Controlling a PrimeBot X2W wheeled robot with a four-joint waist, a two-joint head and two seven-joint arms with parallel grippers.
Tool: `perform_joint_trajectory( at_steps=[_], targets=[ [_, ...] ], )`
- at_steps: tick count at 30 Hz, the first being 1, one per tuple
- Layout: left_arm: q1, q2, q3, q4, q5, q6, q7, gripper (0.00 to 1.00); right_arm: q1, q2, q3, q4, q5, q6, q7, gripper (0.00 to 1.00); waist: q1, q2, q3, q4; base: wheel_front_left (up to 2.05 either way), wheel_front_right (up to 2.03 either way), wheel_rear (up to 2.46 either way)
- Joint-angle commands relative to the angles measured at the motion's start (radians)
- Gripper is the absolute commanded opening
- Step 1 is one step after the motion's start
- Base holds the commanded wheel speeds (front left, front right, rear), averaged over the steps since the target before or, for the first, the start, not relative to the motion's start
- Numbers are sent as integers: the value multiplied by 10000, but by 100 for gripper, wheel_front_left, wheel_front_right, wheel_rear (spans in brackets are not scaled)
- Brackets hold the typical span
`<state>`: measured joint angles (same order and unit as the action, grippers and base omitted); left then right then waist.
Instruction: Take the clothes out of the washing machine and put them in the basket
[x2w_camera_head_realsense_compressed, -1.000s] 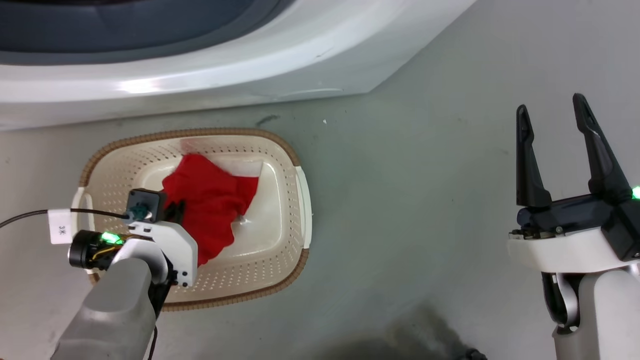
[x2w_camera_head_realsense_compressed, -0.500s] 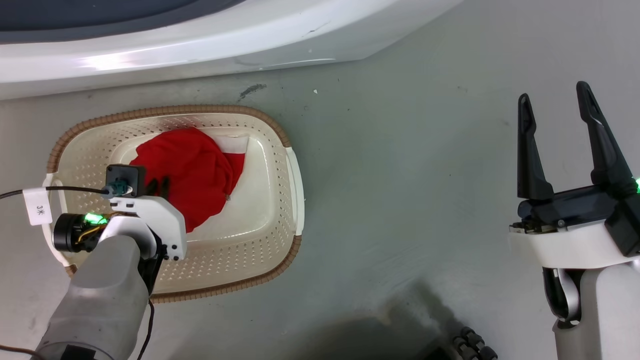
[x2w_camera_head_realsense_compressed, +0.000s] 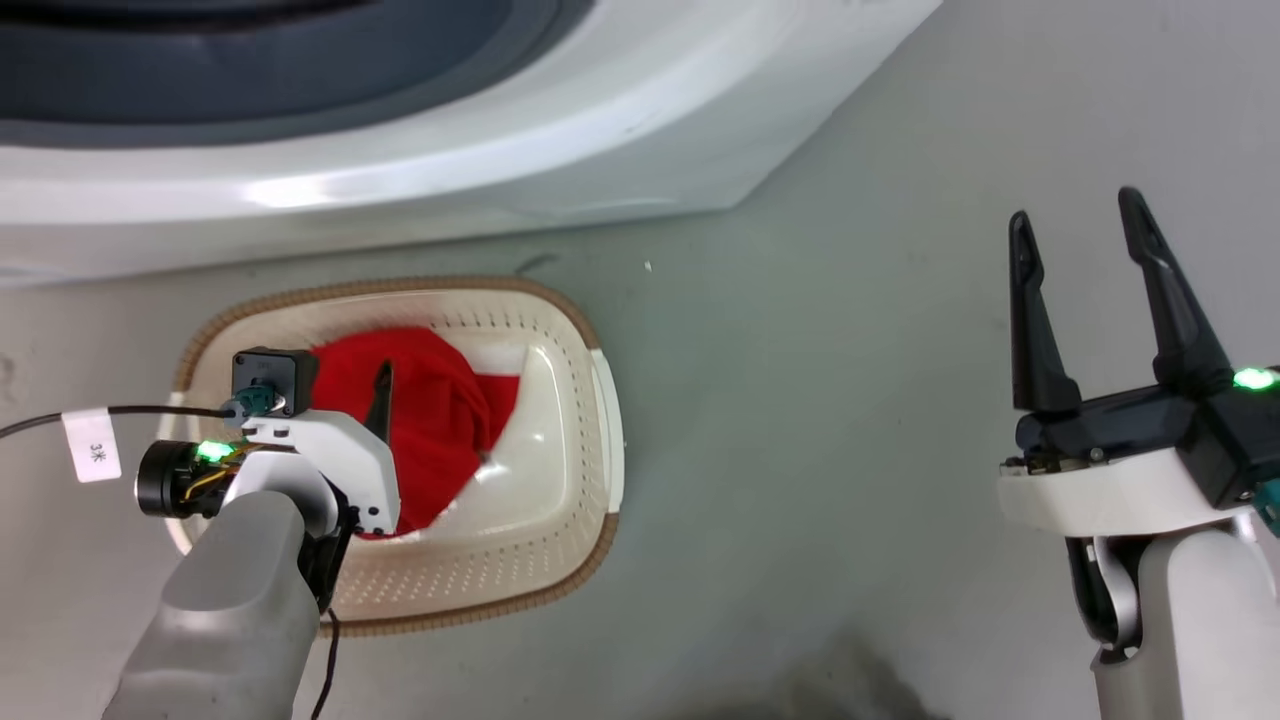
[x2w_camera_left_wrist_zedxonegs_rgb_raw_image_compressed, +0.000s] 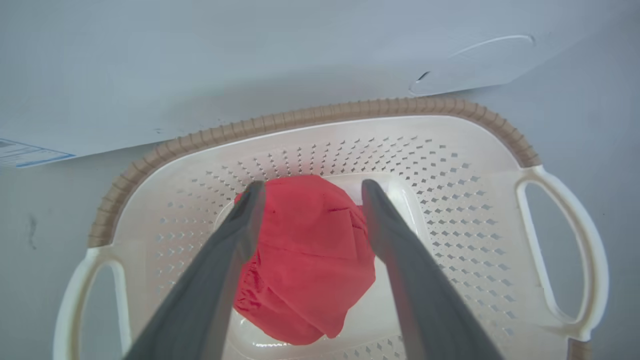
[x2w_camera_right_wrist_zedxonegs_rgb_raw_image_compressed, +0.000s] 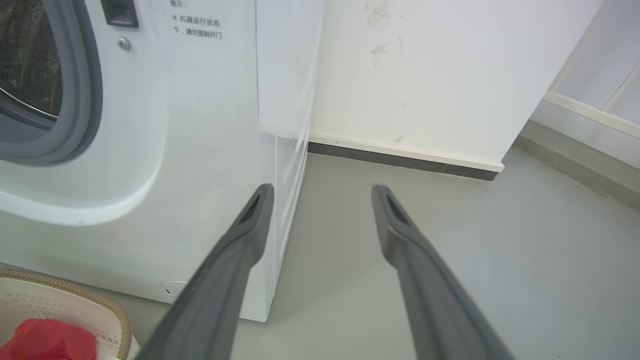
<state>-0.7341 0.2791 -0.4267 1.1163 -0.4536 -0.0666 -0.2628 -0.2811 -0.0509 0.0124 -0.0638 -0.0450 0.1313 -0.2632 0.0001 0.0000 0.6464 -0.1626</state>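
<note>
Left gripper (x2w_camera_left_wrist_zedxonegs_rgb_raw_image_compressed: 311, 192): I read its fingers as spread apart above the basket (x2w_camera_left_wrist_zedxonegs_rgb_raw_image_compressed: 350, 111), one on each side of the clothes (x2w_camera_left_wrist_zedxonegs_rgb_raw_image_compressed: 305, 260). I cannot tell whether they touch the fabric.
Clothes: a red bundle lies on the bottom of the basket (a white panel shows at one edge in the head view).
Basket: it stands on the grey floor (x2w_camera_head_realsense_compressed: 820, 420), just in front of the washing machine (x2w_camera_head_realsense_compressed: 420, 170) and apart from it.
Right gripper (x2w_camera_head_realsense_compressed: 1075, 215): the fingers are apart and hold nothing. It hangs over bare floor, well to the right of the basket.
Washing machine: in the right wrist view I see the grey rim (x2w_camera_right_wrist_zedxonegs_rgb_raw_image_compressed: 82, 100) of the porthole, and a white wall (x2w_camera_right_wrist_zedxonegs_rgb_raw_image_compressed: 425, 75) beyond the cabinet's corner.
</note>
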Motion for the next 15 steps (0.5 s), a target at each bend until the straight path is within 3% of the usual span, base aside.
perform_joint_trajectory(
  at_steps=[1, 15],
  targets=[
    [338, 57, 175, -435, 113, 38, -28, 100, 167, 14, 4, 111, -11, -10, -24, 100, -1, 0, -699, 180, 0, 0, 0],
    [2228, -7, 2069, -4286, 1268, 202, -29, 100, 664, 14, -177, 590, -26, -10, -24, 100, -1, 0, -2441, 640, 0, 0, 0]
  ],
)
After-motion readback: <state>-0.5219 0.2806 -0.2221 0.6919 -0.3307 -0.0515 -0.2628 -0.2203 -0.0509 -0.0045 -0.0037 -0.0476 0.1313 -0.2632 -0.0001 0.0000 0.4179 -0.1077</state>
